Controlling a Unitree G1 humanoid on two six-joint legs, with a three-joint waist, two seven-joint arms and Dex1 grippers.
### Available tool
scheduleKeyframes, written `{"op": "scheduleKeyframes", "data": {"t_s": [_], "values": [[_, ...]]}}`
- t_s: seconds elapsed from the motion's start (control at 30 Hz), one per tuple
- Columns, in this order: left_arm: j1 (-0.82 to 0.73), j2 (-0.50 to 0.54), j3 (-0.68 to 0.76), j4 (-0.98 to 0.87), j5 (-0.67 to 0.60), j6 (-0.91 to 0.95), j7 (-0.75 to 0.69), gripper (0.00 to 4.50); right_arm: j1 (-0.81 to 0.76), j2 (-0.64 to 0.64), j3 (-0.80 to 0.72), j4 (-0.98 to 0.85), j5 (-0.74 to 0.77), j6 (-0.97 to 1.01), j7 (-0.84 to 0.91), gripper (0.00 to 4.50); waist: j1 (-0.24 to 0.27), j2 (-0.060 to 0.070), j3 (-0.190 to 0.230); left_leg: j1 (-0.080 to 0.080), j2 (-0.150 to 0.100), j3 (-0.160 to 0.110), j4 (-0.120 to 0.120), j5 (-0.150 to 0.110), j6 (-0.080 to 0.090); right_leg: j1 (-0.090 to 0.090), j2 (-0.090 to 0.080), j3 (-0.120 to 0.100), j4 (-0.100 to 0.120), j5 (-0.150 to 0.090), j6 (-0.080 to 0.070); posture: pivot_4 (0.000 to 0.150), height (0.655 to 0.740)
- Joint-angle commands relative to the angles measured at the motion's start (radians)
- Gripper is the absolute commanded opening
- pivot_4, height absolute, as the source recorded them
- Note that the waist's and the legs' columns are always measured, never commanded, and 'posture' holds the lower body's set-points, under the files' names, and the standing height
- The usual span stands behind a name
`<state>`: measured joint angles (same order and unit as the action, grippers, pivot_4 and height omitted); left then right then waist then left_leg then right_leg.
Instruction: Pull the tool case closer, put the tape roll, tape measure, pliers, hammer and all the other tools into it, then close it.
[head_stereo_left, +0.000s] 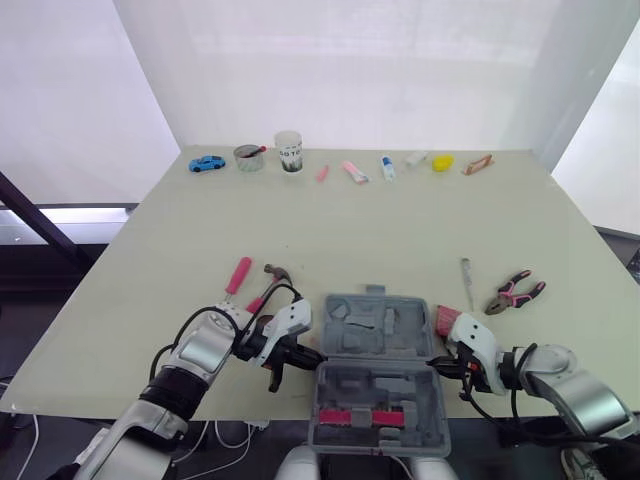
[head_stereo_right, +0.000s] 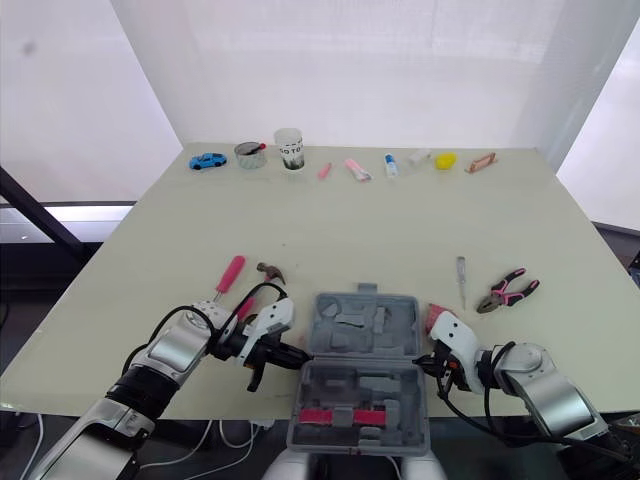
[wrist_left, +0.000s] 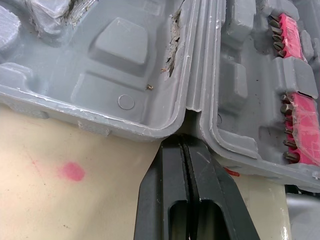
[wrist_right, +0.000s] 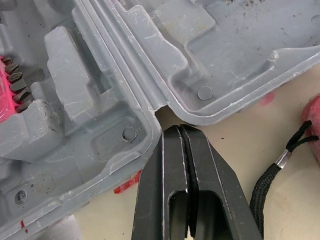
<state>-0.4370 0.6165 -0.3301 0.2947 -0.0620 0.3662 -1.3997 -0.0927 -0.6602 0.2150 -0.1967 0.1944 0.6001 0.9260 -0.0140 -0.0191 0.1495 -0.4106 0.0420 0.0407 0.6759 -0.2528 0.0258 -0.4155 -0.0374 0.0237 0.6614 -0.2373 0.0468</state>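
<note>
**Fig.** Two-arm draw of the case toward the robot. The grey moulded-plastic tool case (head_stereo_left: 378, 370) is lying open at the near edge of the pale table (head_stereo_left: 400, 230). Its lid half is sitting farther out, and the tray half w/ the pink bit strip (head_stereo_left: 365, 416) is sitting nearest the robot, apparently reaching the table's edge.

The L gripper (head_stereo_left: 300, 357) and R gripper (head_stereo_left: 440, 368) are flanking the case, one per side. Each is pinched fully together on nothing, and its black fingers (wrist_left: 170, 190) are nosing into the hinge notch between the two halves.

The red tape measure (head_stereo_left: 445, 318) is resting just beside the R gripper, w/ its black lanyard (wrist_right: 280, 170) trailing near the fingers. The pink-handled hammer (head_stereo_left: 270, 290) is lying just beyond the L gripper. The pink-and-black pliers (head_stereo_left: 515, 292) are sitting well to the right.

**Technique (judgement).**
- The tips are only hooking the notch, not clamping, so the draw needs to be slow and equal on both sides. Otherwise the case is likely to yaw or slip free.
- W/ the tray half already at the edge, any further pull risks tipping it off.
- The R arm should be steering clear of the lanyard to avoid dragging the tape measure along.
</note>
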Motion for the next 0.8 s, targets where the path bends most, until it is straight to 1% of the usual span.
{"op": "scheduleKeyframes", "data": {"t_s": [0.03, 0.8], "values": [[0.019, 0.02, -0.034, 0.014, 0.022, 0.018, -0.005, 0.03, 0.008, 0.002, -0.002, -0.032, 0.012, -0.011, -0.002, 0.0, 0.0, 0.0, 0.0, 0.0, 0.0, 0.0, 0.0, 0.0, 0.0, 0.0, 0.0, 0.0, 0.0, 0.0, 0.0, 0.15, 0.74], [0.02, 0.019, -0.053, 0.001, 0.017, 0.023, -0.016, 0.03, 0.001, 0.0, -0.009, -0.006, 0.006, -0.03, -0.013, 0.0, 0.001, 0.0, 0.0, 0.0, 0.0, 0.0, 0.0, 0.0, 0.0, 0.0, 0.0, 0.0, 0.0, 0.0, 0.0, 0.15, 0.74]]}}
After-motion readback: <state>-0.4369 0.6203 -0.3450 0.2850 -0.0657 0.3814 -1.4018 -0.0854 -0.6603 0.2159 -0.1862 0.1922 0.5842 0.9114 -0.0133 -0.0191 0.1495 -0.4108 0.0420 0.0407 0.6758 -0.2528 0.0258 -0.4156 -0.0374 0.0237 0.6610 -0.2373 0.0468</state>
